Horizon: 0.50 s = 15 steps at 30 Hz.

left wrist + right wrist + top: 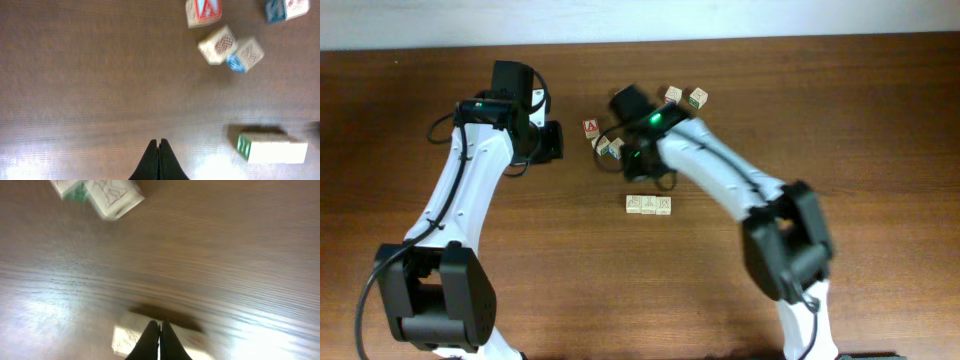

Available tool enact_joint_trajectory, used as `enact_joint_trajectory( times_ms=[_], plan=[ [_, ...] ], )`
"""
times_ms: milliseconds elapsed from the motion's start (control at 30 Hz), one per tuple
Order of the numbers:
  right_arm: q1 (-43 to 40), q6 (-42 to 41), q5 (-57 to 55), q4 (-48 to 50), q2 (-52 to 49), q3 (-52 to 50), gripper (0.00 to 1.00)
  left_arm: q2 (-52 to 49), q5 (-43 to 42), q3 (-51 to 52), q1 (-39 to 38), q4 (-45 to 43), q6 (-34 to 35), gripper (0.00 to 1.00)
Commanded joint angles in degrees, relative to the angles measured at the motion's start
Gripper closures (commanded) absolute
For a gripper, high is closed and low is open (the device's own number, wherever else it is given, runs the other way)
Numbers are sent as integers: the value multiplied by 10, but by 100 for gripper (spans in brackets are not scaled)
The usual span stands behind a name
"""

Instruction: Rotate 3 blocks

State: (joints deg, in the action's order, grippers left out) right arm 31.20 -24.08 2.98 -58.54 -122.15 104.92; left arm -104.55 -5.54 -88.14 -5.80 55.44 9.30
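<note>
From left wrist only, blocks' [276, 150] green end [243, 148]

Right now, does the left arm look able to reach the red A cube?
Probably yes: only bare table lies between the shut left gripper and the red A cube, and the right arm is on its far side.

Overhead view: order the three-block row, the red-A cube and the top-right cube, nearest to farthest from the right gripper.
1. The three-block row, just below the right gripper.
2. The red-A cube, up to its left.
3. The top-right cube, up to its right.
</note>
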Motion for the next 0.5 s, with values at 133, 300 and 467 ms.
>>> enact_joint_trajectory(
  times_ms=[133,300,467],
  plan=[
    [-173,194,282,-66,85,-54,96,6,-132,99,-31,-14,0,100],
    [-189,176,365,80,85,-222,96,3,-228,216,-49,-184,23,100],
    [-238,163,391,143,85,-287,96,1,-247,251,-50,-253,29,100]
  ],
)
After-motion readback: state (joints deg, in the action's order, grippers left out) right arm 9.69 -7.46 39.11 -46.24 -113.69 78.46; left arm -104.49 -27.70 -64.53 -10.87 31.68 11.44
